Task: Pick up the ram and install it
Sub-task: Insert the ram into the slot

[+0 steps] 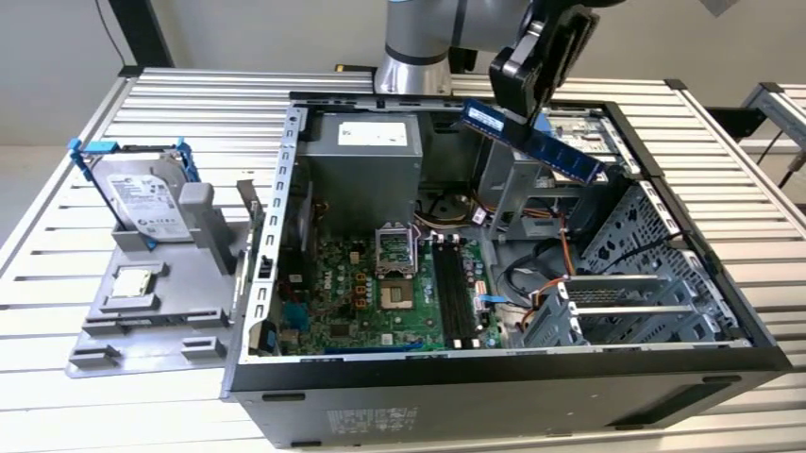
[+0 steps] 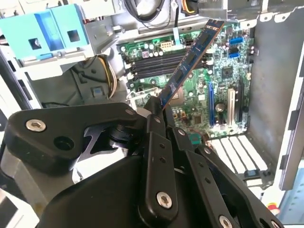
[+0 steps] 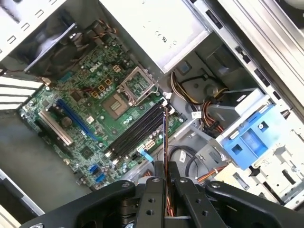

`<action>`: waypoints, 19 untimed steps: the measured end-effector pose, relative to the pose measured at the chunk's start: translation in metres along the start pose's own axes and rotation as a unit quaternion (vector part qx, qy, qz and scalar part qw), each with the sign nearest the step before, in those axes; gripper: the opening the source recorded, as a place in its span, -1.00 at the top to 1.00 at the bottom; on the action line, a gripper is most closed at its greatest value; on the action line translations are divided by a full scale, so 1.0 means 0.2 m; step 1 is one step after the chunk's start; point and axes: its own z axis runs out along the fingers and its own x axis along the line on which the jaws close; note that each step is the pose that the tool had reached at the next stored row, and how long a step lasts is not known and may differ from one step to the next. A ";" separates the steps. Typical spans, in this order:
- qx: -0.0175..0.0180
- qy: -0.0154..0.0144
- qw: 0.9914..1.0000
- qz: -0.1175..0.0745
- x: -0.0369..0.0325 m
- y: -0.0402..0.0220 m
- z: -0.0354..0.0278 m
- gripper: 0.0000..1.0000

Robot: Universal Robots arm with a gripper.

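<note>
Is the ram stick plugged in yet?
Out. The gripper holds the ram in the air above the open case, away from the slots.

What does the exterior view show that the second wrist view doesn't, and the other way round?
The exterior view takes in the ribbed metal table, the silver hard drive in its blue frame propped on a grey stand at the exterior view's left, and the open black computer case from outside. The second wrist view brings a light blue plastic bracket and a close look at the black gripper shut on the thin blue-green ram stick. Both show that ram held tilted above the green motherboard, not yet in a slot.
</note>
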 end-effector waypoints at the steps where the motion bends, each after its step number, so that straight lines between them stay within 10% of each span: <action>1: 0.000 0.000 1.000 0.006 0.000 0.000 0.000 1.00; 8: 0.001 -0.001 0.999 0.053 0.000 0.000 0.000 1.00; 19: 0.002 -0.002 0.993 0.119 0.001 -0.001 0.000 1.00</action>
